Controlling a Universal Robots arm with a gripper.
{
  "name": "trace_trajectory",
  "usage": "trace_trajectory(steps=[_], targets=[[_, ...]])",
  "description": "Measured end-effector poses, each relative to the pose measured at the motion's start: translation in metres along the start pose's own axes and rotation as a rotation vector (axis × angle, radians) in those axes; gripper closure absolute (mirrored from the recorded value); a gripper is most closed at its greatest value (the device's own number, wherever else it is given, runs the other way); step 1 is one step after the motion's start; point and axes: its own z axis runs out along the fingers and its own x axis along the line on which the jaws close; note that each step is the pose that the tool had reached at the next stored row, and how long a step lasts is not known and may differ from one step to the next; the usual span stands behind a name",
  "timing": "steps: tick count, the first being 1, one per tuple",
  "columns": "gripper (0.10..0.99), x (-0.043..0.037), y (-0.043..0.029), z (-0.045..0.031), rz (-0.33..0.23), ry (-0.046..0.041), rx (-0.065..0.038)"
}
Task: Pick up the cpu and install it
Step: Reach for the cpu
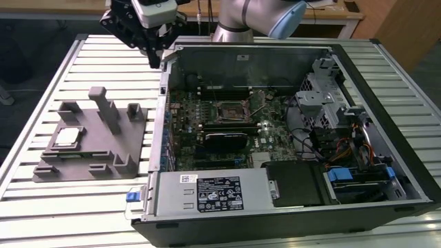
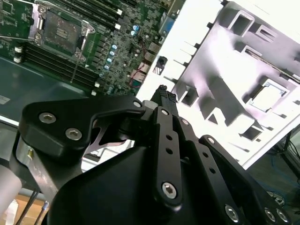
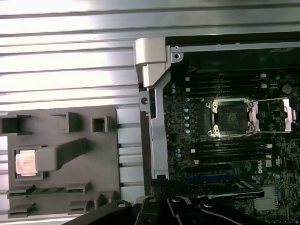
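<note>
The black two-fingered gripper (image 1: 154,59) hangs over the ribbed aluminium table (image 1: 76,206), just beside the far corner of the open black computer case (image 1: 289,227) on the exterior view's left. In the second wrist view its fingertips (image 2: 161,90) look drawn together with nothing between them. The cpu (image 1: 67,137), a small, flat, pale silver square, lies in a recess of the grey plastic fixture (image 1: 103,155), well apart from the gripper and from the square metal-framed socket (image 1: 230,109) on the green motherboard (image 1: 186,116).

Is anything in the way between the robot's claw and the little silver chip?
Nothing visible covers the chip; it lies open on top in the grey holder. The claw hangs above a corner of the computer case, and the holder's tall post stands between them, probably low enough to pass over.
</note>
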Motion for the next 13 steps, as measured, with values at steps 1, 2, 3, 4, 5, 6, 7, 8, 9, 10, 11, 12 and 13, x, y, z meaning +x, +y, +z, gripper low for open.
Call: trace_trajectory(steps=[1, 2, 3, 4, 5, 6, 7, 8, 9, 10, 11, 12, 13], targets=[[0.98, 0.0019, -0.0002, 0.0001, 0.0, 0.0, 0.0], [0.98, 0.0039, -0.0003, 0.0002, 0.0, -0.0001, 0.0], [0.98, 0.0059, -0.0005, 0.0002, 0.0, -0.0001, 0.0], [0.98, 0.0077, -0.0006, 0.0004, 0.0, -0.0001, 0.0], [0.98, 0.0095, -0.0008, 0.0005, 0.0, -0.0001, 0.0], [0.98, 0.0113, -0.0009, 0.0006, 0.0, -0.0001, 0.0], [0.98, 0.013, -0.001, 0.0008, 0.0, -0.0001, 0.0], [0.98, 0.0147, -0.0012, 0.0009, 0.0, -0.0001, 0.0], [0.98, 0.0163, -0.0013, 0.0011, 0.0, -0.0001, 0.0], [0.98, 0.0179, -0.0014, 0.0013, 0.0, -0.0001, 0.0], [0.98, 0.0194, -0.0016, 0.0014, 0.0, -0.0001, 0.0], [0.98, 0.021, -0.0017, 0.0015, 0.0, -0.0001, 0.0], [0.98, 0.0225, -0.0018, 0.0016, 0.0, -0.0001, 0.0]])
